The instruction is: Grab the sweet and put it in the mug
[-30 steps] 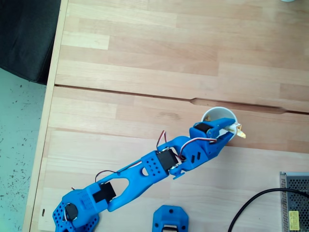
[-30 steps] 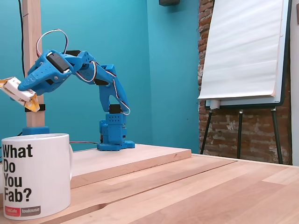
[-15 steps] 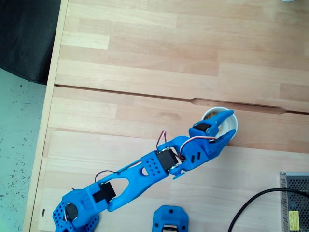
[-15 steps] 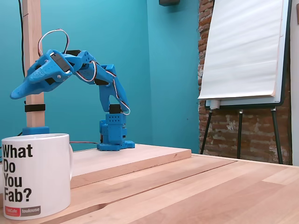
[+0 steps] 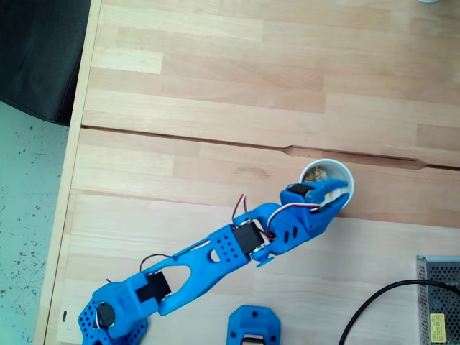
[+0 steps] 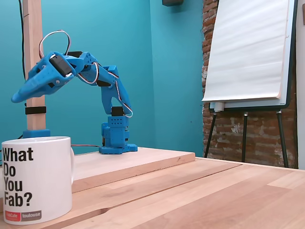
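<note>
Your arm reaches from its base at the lower left of the top-down fixed view up and to the right, and its gripper sits over the mug, covering the lower part of the rim. In the side fixed view the gripper hangs above the mug, well clear of the rim, with its tip pointing down and to the left. There its fingers look drawn together into one blue point with nothing between them; from above a light strip runs along the tip, and you cannot make out a gap there.

Two sweets lie inside the mug: from above you see a small yellowish patch on the white bottom, near the left wall, just up and left of the gripper. It shows white-and-yellow wrapper. From the side the mug wall hides them.

The mug stands upright on the wooden table, just below the dark seam between two boards. From the side it stands at the near left and carries black lettering, "What Do You Fab?".

A grey metal box with a black cable lies at the lower right of the top-down view. A flip chart stands before a brick wall in the side view.
</note>
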Motion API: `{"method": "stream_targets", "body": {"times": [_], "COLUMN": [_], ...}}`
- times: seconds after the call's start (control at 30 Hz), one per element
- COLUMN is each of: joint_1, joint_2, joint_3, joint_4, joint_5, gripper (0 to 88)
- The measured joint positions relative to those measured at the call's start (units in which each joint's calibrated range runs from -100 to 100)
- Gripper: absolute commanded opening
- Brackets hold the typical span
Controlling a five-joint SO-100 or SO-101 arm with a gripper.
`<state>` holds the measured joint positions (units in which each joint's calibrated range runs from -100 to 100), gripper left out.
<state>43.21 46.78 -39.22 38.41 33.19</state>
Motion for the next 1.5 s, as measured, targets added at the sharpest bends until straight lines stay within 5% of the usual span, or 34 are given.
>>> {"method": "stream_targets", "body": {"times": [0.3, 0.73, 1.03, 1.5], "joint_1": [-1.5, -17.6, -30.6, -39.5], "joint_2": [-19.6, -52.8, -75.0, -101.3], "joint_3": [22.3, 41.1, 71.5, 120.8], "joint_4": [0.0, 0.3, 5.6, 5.5], "joint_5": [-3.2, -13.3, -14.1, -14.0], "gripper": [0.0, 0.0, 0.0, 0.0]}}
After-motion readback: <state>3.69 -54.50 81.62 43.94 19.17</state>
